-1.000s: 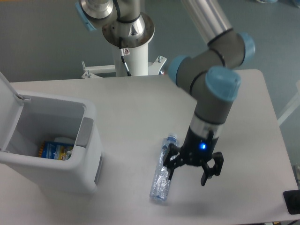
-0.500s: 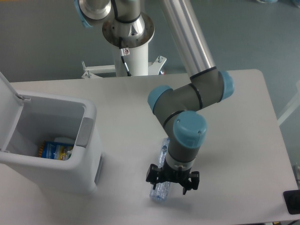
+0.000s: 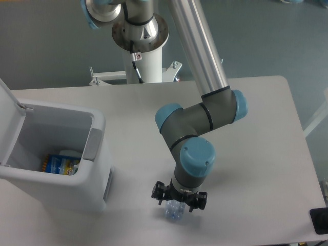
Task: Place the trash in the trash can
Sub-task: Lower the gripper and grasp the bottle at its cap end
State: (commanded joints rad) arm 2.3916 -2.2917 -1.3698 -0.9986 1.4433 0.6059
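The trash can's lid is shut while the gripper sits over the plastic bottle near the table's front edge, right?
Not quite. In the camera view the trash can has its lid open, with items visible inside. The rest holds: the gripper sits over the plastic bottle near the table's front edge.

most of the crushed clear plastic bottle (image 3: 174, 210) lies hidden under the grey-and-blue robot arm's wrist (image 3: 192, 163); only its lower end shows, so the cap cannot be seen. whether the black two-finger gripper (image 3: 179, 197) touches the bottle cannot be told, nor how wide its jaws stand. the large white rectangular plastic bin (image 3: 66, 189) is cut off at the left edge, and its hinged white lid (image 3: 6, 110) runs out of view there too. a blue-and-orange packet (image 3: 59, 165) inside is partly masked by the bin's wall, its print too small to read. a black object (image 3: 319, 221) is cropped at the right edge.
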